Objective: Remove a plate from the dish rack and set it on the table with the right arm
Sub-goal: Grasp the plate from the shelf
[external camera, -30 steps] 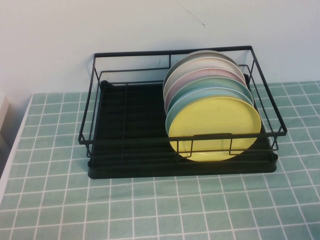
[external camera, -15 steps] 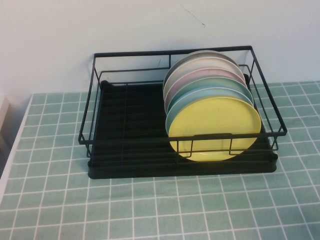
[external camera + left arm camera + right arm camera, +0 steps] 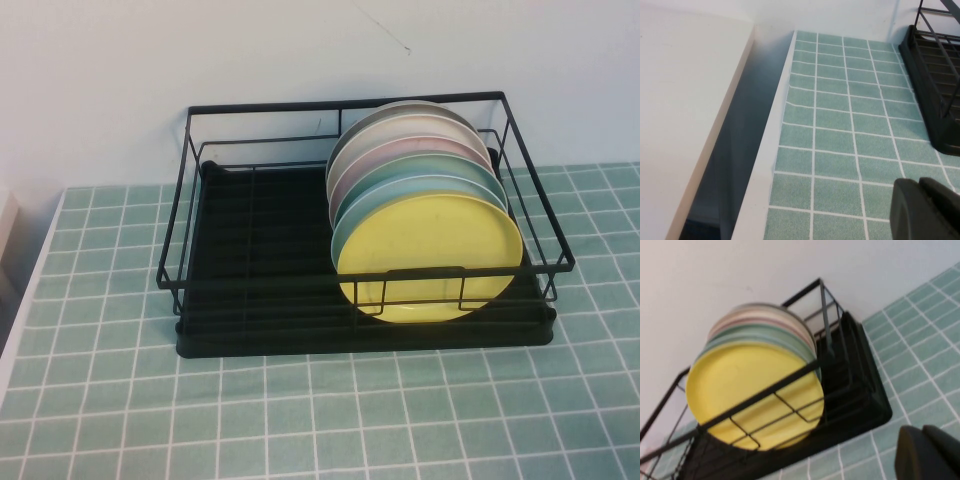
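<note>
Yellow plate [image 3: 430, 257] is sitting behind the dish rack [image 3: 300, 282] front wire; could snag lifting. Right gripper [image 3: 930, 452] and left gripper [image 3: 925, 207]: can't tell.

My table [image 3: 330, 420] is a spread of pale green cloth with white grid lines, running up to a white wall at the back. Its edge on my left drops off beside a white border strip. Standing directly on it, toward the back and touching the cloth along its whole black ribbed base, is the dish rack [image 3: 250, 260]. The cloth around the rack lies bare.

My left pincer [image 3: 925, 210] and my right pincer [image 3: 927, 452] each hang above the cloth near the rack.
</note>
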Robot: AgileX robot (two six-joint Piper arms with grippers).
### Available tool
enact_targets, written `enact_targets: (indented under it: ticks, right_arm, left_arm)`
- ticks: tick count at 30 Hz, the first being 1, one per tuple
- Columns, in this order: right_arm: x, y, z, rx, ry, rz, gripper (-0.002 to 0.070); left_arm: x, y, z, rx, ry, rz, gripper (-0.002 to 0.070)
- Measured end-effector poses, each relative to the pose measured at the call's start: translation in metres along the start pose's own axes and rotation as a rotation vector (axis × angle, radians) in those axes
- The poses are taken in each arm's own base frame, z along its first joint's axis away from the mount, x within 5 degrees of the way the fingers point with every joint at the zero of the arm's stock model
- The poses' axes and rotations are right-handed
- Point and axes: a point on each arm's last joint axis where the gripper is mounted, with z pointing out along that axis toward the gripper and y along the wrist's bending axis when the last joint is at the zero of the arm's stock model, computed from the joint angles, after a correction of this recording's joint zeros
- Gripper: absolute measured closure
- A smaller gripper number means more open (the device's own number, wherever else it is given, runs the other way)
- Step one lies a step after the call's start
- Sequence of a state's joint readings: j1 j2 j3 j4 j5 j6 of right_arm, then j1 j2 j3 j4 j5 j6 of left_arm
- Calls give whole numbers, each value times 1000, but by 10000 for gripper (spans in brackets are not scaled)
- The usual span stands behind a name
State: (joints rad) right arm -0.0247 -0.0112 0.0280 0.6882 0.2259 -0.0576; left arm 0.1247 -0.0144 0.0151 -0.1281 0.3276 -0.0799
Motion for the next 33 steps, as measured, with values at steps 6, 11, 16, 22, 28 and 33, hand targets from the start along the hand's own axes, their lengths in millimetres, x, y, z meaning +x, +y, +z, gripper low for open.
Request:
enact_targets:
  ticks: [6,11,16,22,28,33]
  right_arm:
    - [-3,9,0,-11,102,-95,677]
    - [-58,53,4,-60,165,-480,678]
    - [-114,98,28,-163,288,-880,677]
    - [-160,130,80,-334,456,-1170,677]
    - [-171,141,139,-500,569,-1320,650]
    - [-148,154,188,-675,627,-1440,502]
  left_arm:
    - [0,0,0,0,0,0,678]
    - [0,0,0,0,0,0,678]
    - [0,0,0,0,0,0,678]
    - [0,0,0,0,0,0,678]
    - [0,0,0,0,0,0,678]
    - [0,0,0,0,0,0,678]
